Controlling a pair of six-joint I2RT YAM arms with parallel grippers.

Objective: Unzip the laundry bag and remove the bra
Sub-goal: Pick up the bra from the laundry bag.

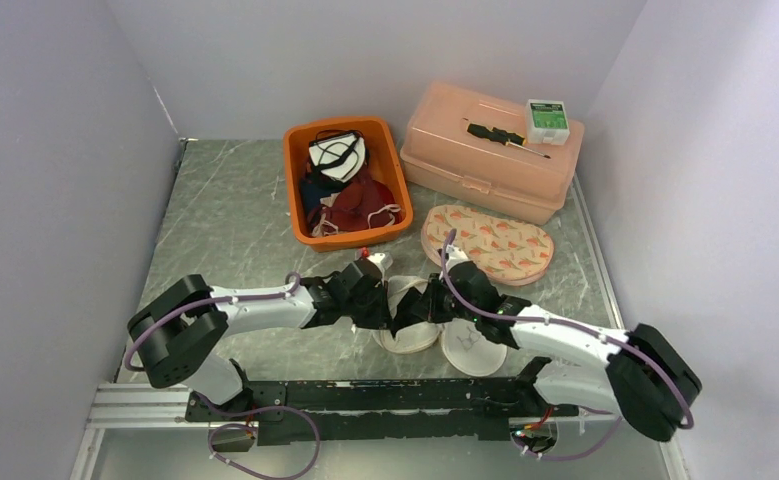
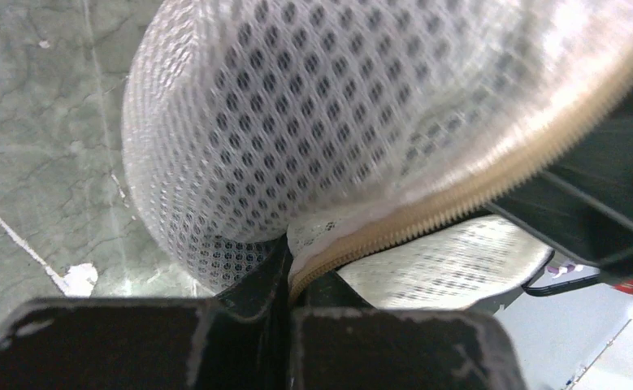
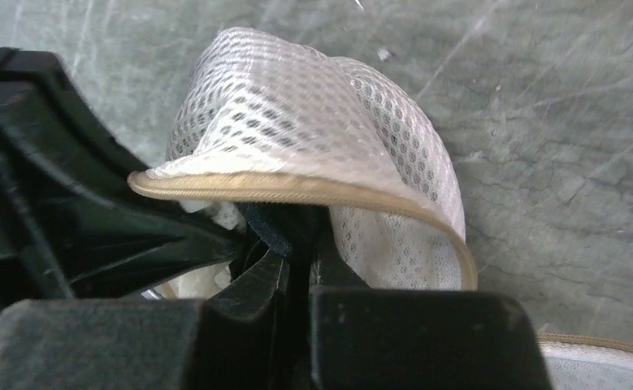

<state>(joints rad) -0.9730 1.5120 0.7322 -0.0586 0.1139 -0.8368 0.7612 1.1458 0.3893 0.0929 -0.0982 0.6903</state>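
Note:
The white mesh laundry bag (image 1: 465, 345) lies on the table between the two arms, its beige zipper edge (image 2: 459, 195) parted. My left gripper (image 1: 377, 298) is shut on the bag's zipper edge, which shows pinched between its jaws in the left wrist view (image 2: 290, 272). My right gripper (image 1: 447, 292) reaches under the lifted mesh flap (image 3: 296, 106) and is shut on a strip of dark blue fabric (image 3: 284, 223), the bra, at the bag's opening. The rest of the bra is hidden inside the bag.
An orange bin (image 1: 300, 190) of garments stands behind the bag. A peach plastic case (image 1: 485, 165) at the back right carries a screwdriver (image 1: 505, 135) and a small green-white box (image 1: 546, 120). A patterned oval pouch (image 1: 490, 245) lies just behind my right gripper.

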